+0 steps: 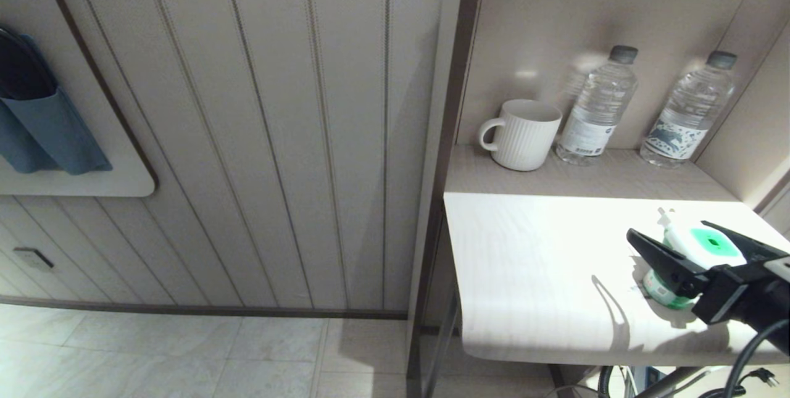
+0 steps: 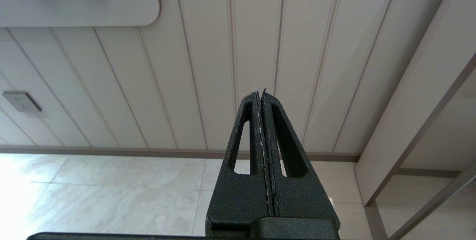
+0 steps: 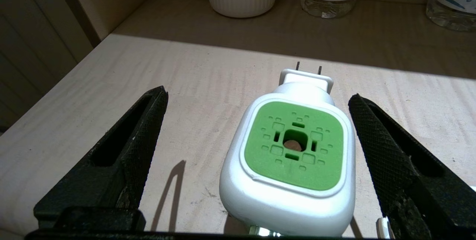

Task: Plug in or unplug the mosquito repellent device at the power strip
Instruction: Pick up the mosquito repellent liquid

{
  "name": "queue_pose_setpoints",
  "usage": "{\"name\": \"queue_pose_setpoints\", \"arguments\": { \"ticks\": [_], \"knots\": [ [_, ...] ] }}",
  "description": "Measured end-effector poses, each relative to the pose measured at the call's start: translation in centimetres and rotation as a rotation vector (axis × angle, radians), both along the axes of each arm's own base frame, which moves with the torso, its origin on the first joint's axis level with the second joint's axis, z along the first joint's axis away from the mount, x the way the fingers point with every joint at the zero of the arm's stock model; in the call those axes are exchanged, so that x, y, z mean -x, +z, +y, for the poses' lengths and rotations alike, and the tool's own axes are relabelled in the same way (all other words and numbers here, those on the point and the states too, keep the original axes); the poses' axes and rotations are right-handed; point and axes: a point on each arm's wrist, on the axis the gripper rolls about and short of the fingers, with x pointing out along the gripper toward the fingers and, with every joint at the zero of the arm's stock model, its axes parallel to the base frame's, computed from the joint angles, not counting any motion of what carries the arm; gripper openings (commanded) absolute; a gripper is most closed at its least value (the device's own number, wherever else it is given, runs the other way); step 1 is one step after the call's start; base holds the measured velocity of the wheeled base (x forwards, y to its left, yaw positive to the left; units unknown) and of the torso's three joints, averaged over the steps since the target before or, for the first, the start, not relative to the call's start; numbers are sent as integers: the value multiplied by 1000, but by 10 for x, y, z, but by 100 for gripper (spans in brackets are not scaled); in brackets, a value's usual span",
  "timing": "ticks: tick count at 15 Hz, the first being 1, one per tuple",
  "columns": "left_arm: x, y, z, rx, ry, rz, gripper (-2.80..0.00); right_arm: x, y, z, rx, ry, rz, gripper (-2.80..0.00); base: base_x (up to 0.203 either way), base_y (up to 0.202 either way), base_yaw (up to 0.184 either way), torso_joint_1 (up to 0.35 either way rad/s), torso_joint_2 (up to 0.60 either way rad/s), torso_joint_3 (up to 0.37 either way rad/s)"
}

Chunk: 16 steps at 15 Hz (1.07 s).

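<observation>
The mosquito repellent device [image 1: 703,244] stands upright on the pale table [image 1: 531,274] near its right end, white head with a green cap on top. In the right wrist view the device [image 3: 293,150] sits apart from any socket, its two metal prongs [image 3: 308,67] bare and pointing toward the shelf. My right gripper [image 3: 257,93] is open, one finger on each side of the head without touching it. In the head view, the right gripper [image 1: 668,229] straddles the device. My left gripper [image 2: 261,92] is shut and empty, hanging over the floor. The power strip is out of view.
A white ribbed mug [image 1: 524,134] and two clear water bottles [image 1: 595,108] [image 1: 688,111] stand on the shelf behind the table. A panelled wall with a wall plate [image 1: 34,257] and a blue holder [image 1: 43,132] lies left. Black cables [image 1: 747,379] hang under the table.
</observation>
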Motion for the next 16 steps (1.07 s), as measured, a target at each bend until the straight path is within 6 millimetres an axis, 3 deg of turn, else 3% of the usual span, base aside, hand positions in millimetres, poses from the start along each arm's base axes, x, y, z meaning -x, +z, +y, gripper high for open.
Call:
{"name": "queue_pose_setpoints", "arguments": {
  "ticks": [10,11,16],
  "knots": [
    [0,0,0,0,0,0,-280,-3,-1,1,1,0,7,0,0,0,0,0,0,0],
    [0,0,0,0,0,-1,-280,-3,0,1,0,0,6,-280,0,0,0,0,0,0],
    [0,0,0,0,0,0,-280,-3,-2,1,-2,2,16,-280,0,0,0,0,0,0]
  ]
}}
